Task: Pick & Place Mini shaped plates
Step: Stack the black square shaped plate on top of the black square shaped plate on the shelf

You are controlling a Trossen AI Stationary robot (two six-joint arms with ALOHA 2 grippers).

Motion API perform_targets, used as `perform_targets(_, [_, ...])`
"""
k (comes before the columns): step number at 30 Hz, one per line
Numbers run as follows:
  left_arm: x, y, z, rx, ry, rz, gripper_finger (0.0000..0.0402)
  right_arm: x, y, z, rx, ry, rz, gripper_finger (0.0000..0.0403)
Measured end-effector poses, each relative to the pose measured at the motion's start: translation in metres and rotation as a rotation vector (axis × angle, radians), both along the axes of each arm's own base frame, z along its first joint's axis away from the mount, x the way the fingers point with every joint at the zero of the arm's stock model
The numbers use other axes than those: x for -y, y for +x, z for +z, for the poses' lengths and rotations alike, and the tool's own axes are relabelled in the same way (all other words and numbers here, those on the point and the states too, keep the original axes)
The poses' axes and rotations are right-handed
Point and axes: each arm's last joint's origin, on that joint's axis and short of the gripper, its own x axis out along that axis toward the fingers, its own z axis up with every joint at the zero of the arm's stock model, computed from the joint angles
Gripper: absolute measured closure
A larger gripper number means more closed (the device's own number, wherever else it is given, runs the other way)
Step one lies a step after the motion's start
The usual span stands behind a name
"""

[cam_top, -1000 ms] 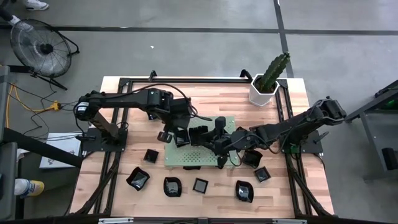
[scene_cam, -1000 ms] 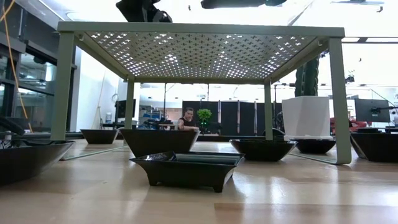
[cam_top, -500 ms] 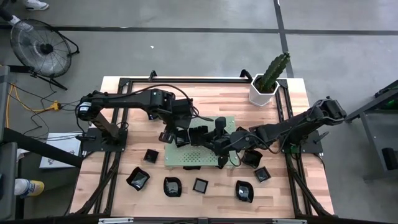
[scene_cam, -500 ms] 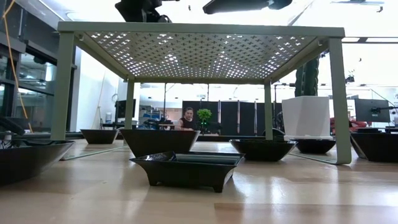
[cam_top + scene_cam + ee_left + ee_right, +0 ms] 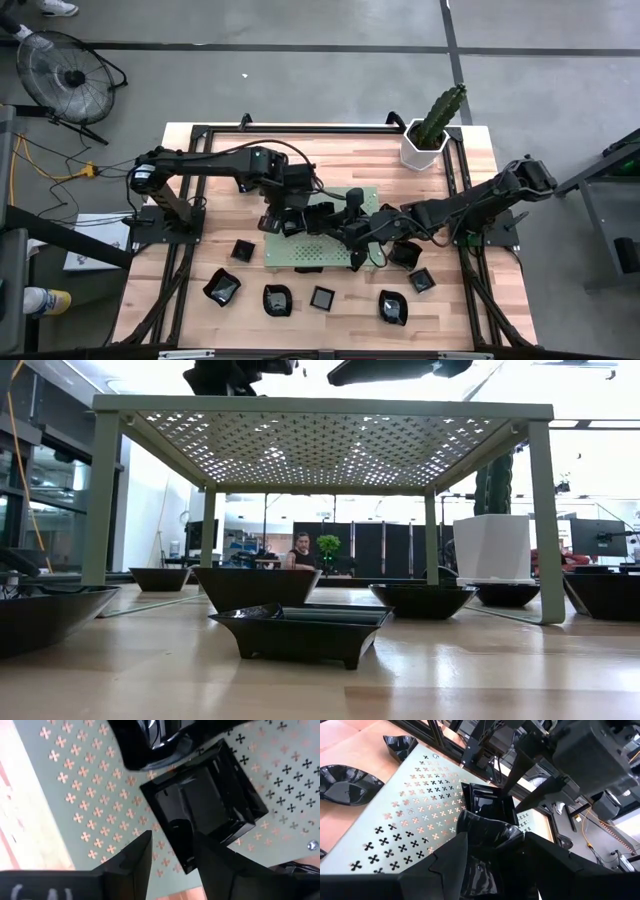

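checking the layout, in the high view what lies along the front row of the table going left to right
petal-edged dish → round dish → small square dish → rounded dish → square dish, a little farther back.

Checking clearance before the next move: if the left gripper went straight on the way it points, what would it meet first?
Most likely the glossy black square plate lying on the green perforated board. The left gripper, fingers apart, points down at its near edge; depth is unclear, so how far off it hovers cannot be told.
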Motion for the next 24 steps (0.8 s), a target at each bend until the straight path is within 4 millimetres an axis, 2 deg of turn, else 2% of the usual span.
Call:
perform_targets(14, [0.0,-0.003,-0.001,-0.035,0.007,-0.009,0.039,0.0,0.0,0.0,0.001,-0.005,-0.007,0.021])
perform_targets(18, [0.0,-0.005,0.004,-0.048,0.009,-0.01,0.0394,0.0,0.0,0.0,0.001,-0.005,-0.007,0.021])
perform_targets(24, [-0.001,-0.006,0.025,0.005,0.036,-0.007,0.0399,0.002,0.0,0.0,0.001,-0.005,-0.013,0.021])
